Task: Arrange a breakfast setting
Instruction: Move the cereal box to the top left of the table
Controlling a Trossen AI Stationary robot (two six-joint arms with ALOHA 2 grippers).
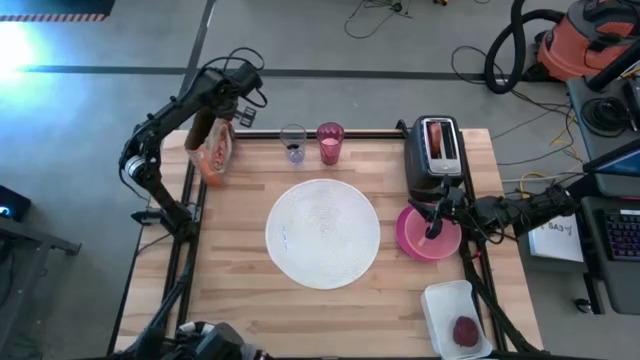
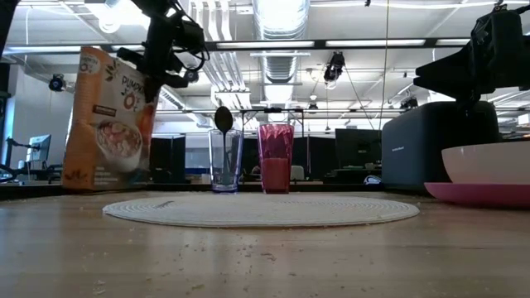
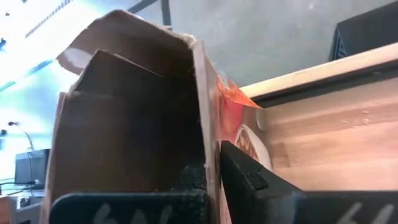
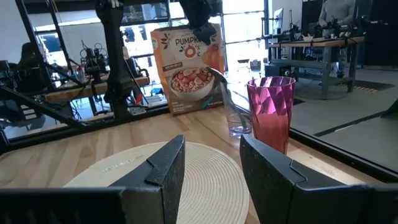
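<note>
My left gripper (image 1: pixel 216 126) is shut on the top of an open orange cereal box (image 1: pixel 213 152) at the table's far left; the box also shows in the low view (image 2: pixel 108 124). My right gripper (image 4: pixel 211 165) is open and empty above the bowl (image 2: pixel 484 161), which sits on the magenta plate (image 1: pixel 410 238). The white round disc (image 1: pixel 322 232) lies flat mid-table. A clear glass (image 1: pixel 293 143) holds the spoon (image 2: pixel 224 118). The pink tumbler (image 1: pixel 330 143) stands beside it. Bread (image 1: pixel 437 135) sticks out of the toaster (image 1: pixel 437 160). My left gripper pinches one side wall of the box at its open top edge (image 3: pixel 208 124). One finger (image 3: pixel 193 177) is inside the box and one finger (image 3: pixel 239 165) outside. The fingers come from above. The box stands slightly tilted; whether its bottom touches the table I cannot tell.
A white tray (image 1: pixel 440 300) at the near right holds the dark-red fruit (image 1: pixel 466 331). The toaster stands at the far right, close to my right arm. Bare wood lies left of the disc and along the near edge.
</note>
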